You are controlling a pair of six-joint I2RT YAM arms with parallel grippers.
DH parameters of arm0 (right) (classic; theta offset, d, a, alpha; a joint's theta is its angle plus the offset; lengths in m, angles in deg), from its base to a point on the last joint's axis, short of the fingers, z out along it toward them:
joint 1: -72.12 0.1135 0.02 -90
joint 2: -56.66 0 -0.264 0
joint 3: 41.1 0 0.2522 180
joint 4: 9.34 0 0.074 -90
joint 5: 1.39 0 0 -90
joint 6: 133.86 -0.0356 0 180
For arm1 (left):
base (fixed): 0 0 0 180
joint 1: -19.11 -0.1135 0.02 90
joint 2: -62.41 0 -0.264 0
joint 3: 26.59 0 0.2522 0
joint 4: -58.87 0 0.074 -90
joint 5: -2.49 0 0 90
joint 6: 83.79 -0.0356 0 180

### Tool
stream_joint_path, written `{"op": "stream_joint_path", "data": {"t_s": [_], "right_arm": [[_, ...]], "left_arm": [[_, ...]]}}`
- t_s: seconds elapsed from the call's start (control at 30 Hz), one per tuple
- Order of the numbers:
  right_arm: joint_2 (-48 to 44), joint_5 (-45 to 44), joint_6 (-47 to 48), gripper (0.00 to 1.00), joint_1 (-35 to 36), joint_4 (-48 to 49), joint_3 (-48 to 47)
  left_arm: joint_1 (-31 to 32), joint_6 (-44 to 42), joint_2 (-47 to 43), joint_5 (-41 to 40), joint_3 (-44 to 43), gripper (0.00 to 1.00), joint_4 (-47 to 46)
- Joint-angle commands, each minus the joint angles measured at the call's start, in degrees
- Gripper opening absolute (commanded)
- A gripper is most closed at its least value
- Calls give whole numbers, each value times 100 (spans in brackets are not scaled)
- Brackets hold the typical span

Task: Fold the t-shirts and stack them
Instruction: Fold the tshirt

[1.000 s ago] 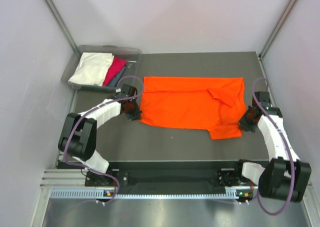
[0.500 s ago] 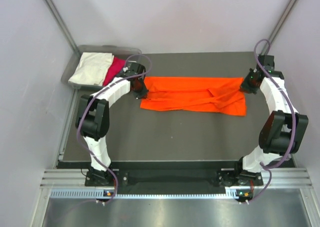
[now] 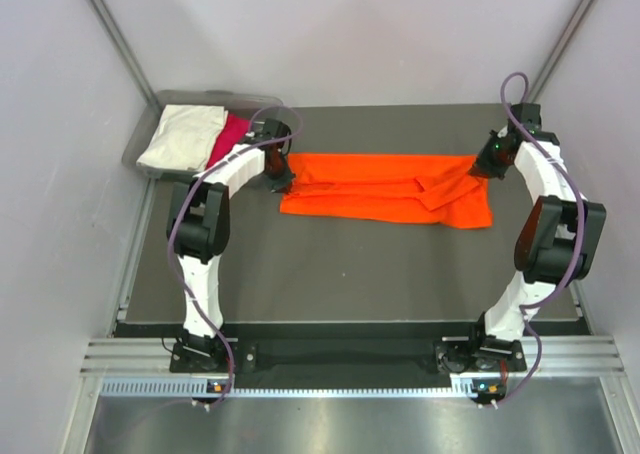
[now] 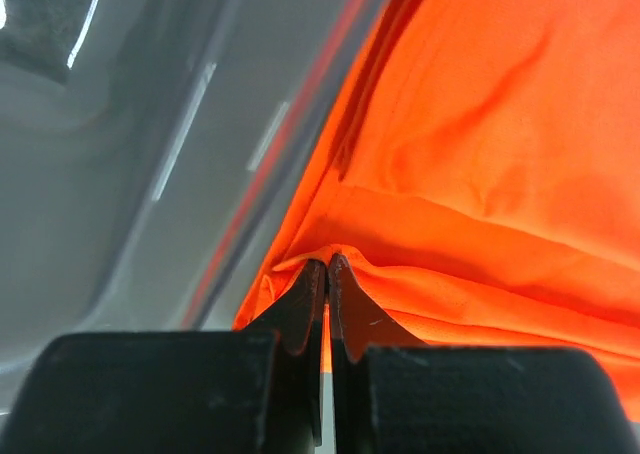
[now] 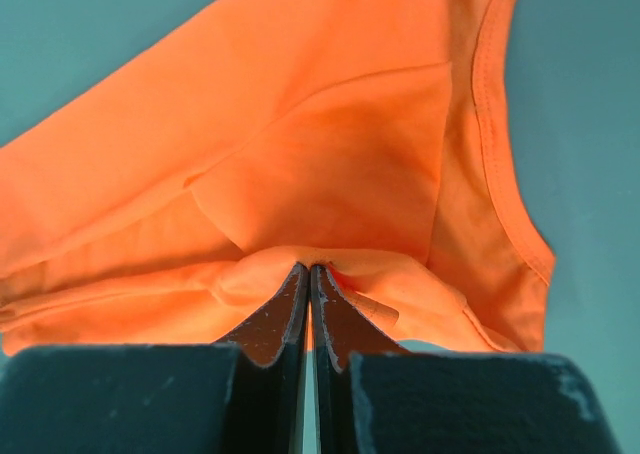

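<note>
The orange t-shirt lies doubled into a long band across the far half of the bench, the left gripper and right gripper each pinching cloth between closed jaws at opposite ends, apparently to keep the fold taut and square. Open bench runs to the near edge; the grey bin, holding a cream shirt and a magenta shirt, crowds the far-left corner beside the left arm.

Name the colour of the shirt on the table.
The shirt is bright orange, best seen in the top external view.
</note>
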Motion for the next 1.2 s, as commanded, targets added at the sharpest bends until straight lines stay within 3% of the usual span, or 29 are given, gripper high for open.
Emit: {"op": "stream_joint_path", "data": {"t_s": [0.0, 1.17], "right_arm": [[79, 121, 112, 0, -35, 178, -419], [1064, 77, -108, 6, -105, 293, -1017]], "left_arm": [[-62, 50, 89, -128, -362, 0, 127], [-124, 23, 590, -374, -916, 0, 303]]}}
